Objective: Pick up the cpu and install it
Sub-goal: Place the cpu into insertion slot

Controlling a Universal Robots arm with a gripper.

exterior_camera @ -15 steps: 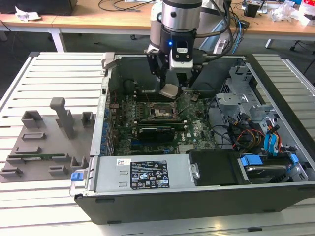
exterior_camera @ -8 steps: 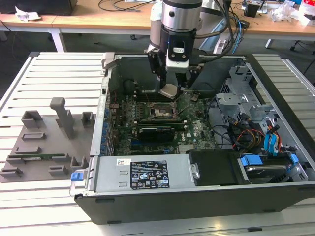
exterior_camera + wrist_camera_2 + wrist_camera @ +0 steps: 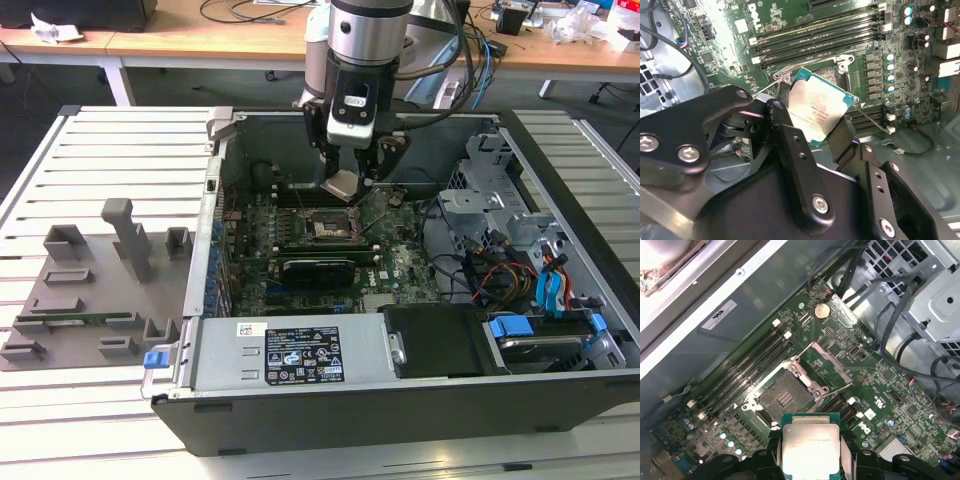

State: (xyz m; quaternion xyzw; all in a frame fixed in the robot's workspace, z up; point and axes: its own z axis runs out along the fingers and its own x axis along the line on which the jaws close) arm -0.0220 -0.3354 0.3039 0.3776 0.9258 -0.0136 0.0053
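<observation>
Over the open computer case [image 3: 300,410], near its back wall, the gripper [image 3: 350,180] hung with its jaws clenched on the cpu [image 3: 343,183]. Both wrist views showed the 2 black fingers [image 3: 790,145] pressing on 2 opposite edges of the chip, 1 on each side. The cpu [image 3: 816,112] was held with its silvery top plate facing up and away from the motherboard [image 3: 390,265], and a thin green border showed around the plate. It was close to square, so no long side stood out. In the exterior view it looked tilted rather than level.

Below and just beside the chip lay the socket [image 3: 782,400], apart from it, with its metal cover [image 3: 825,362] swung open and the contact field bare. In the first wrist view the cpu [image 3: 811,447] had its edges turned at an angle to the socket's edges. Memory slots [image 3: 820,37] ran along 2 opposite sides of the socket. A long black card [image 3: 318,268] sat on the board nearer the case's front wall. The case rested on a slatted table [image 3: 120,140], and a grey tray [image 3: 90,300] lay toward the exterior view's left edge of it.
</observation>
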